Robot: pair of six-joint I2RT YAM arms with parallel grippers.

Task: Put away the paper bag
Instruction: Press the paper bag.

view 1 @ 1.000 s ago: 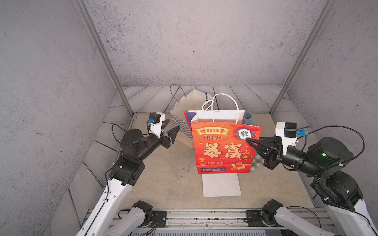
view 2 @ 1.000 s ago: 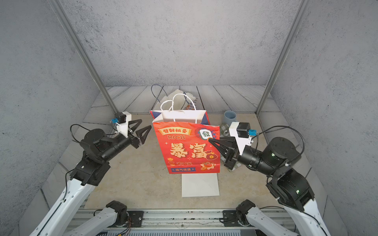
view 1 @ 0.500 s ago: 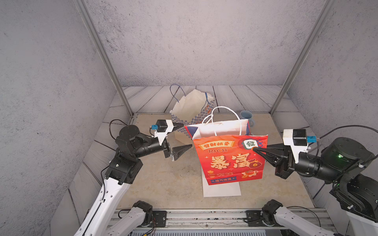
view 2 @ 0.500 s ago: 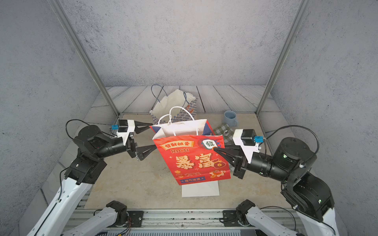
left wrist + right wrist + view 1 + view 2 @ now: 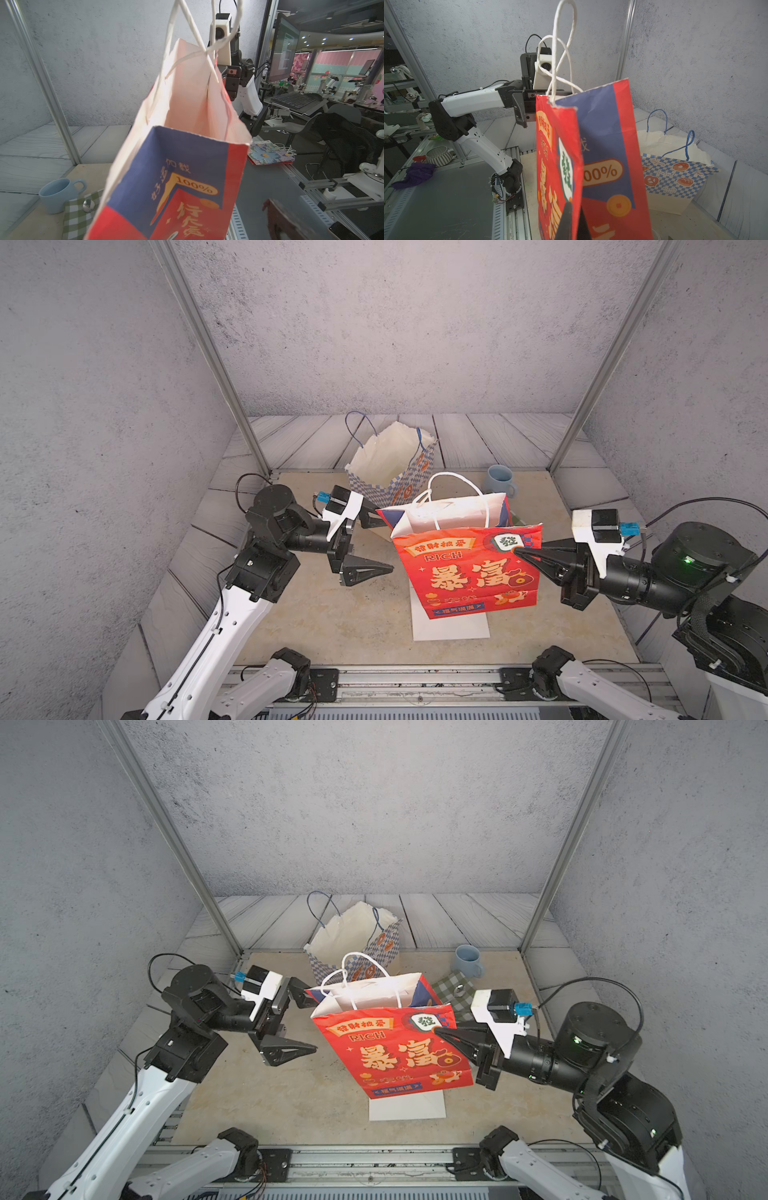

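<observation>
Both top views: left pincer (image 5: pixel 384 545) spread; right wrist: right pincer (image 5: pixel 574 207) pinching red bag (image 5: pixel 602 145).

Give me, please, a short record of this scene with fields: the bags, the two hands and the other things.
Red bag: open at the top, tilted, white handles up
Right hand: shut on the red bag's upper edge
Left hand: open, beside the bag's opposite side, holding nothing
Checked bag: open, behind the red bag
Other things: blue cup, checked cloth, white sheet on the table
</observation>
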